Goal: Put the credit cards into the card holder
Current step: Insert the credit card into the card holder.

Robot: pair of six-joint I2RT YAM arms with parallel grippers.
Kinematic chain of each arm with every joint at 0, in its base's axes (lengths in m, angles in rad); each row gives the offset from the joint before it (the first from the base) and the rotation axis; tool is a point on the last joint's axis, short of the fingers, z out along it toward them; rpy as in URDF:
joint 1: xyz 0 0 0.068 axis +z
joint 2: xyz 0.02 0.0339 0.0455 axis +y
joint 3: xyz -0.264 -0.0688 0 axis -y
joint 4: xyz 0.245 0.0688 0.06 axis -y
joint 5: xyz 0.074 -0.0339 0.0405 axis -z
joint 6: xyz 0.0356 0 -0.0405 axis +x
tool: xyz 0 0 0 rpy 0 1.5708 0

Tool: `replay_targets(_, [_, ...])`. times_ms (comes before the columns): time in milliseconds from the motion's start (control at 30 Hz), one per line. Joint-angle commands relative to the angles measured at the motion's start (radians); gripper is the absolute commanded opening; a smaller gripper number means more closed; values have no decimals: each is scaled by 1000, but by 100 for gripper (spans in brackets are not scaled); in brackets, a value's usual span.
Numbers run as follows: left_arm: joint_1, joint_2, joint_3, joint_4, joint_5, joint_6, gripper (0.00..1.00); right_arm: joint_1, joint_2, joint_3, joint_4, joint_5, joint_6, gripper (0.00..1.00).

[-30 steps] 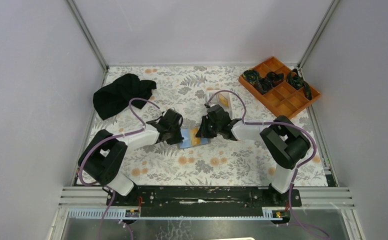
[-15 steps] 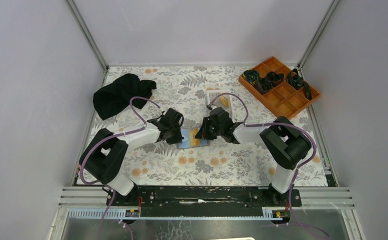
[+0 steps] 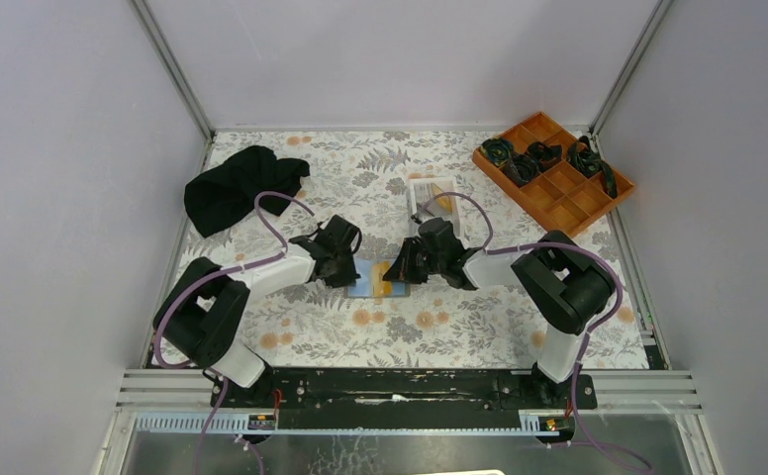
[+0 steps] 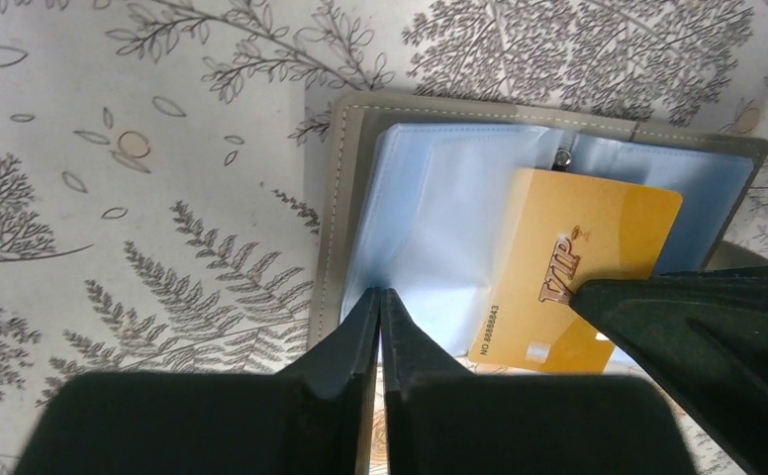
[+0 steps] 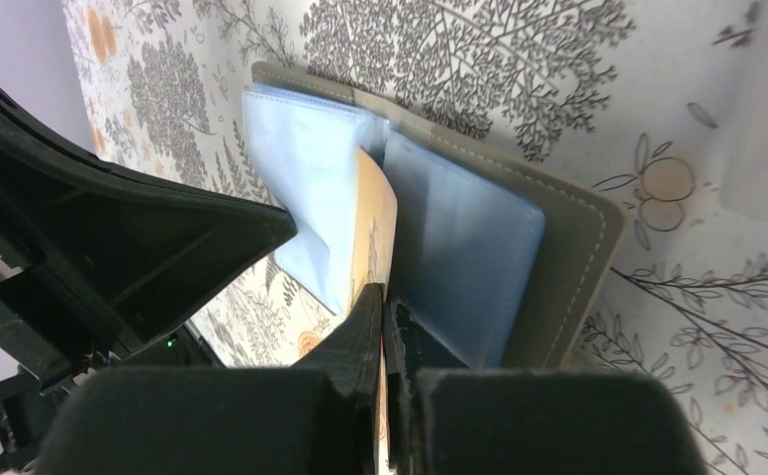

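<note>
Since everything sits on it, start with the floral table (image 3: 459, 327): grey walls close it at 9, 12 and 3 o'clock, and a metal rail (image 3: 410, 391) with both arm bases runs along 6 o'clock. Bare floral surface shows from 4 to 8 o'clock between the arms and the rail, and again around 12 o'clock.

A black cloth (image 3: 241, 186) lies bunched at 10 o'clock, near the left wall. An orange compartment tray (image 3: 519, 193) sits angled at 2 o'clock, with black tangled items (image 3: 538, 156) in its far compartments and the near ones bare. A small pale tray (image 3: 415, 183) at 12 o'clock of centre has an orange card (image 3: 442, 201) in it.

The card holder (image 3: 370, 282) (image 4: 430, 218) (image 5: 479, 247) lies open and flat just off centre toward 7 o'clock, between the two arms. It has a grey stitched cover and pale blue plastic sleeves inside. The orange-gold card (image 4: 578, 267) (image 5: 375, 228) reads "VIP" and has a number along one edge. It stands tilted over the holder's middle fold, between sleeves.

The right gripper (image 5: 385, 297) (image 3: 405, 272) has its fingers clamped on that card's near edge. The left gripper (image 4: 380, 297) (image 3: 345, 269) has its fingers pressed together, tips at a raised blue sleeve's edge at 9 o'clock of the card. I can't tell if the sleeve is pinched.
</note>
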Motion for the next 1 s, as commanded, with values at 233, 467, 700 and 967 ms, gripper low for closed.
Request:
replay_targets(233, [6, -35, -35, -247, -103, 21, 39, 24, 90, -26, -182, 7, -59, 0])
replay_targets(467, [6, -28, -27, -245, -113, 22, 42, 23, 109, -12, -194, 16, -66, 0])
replay_targets(700, [5, 34, -25, -196, -80, 43, 31, 23, 114, 11, -207, 37, -61, 0])
replay_targets(967, [6, 38, -50, -175, -52, 49, 26, 21, 116, 41, -203, 113, -53, 0])
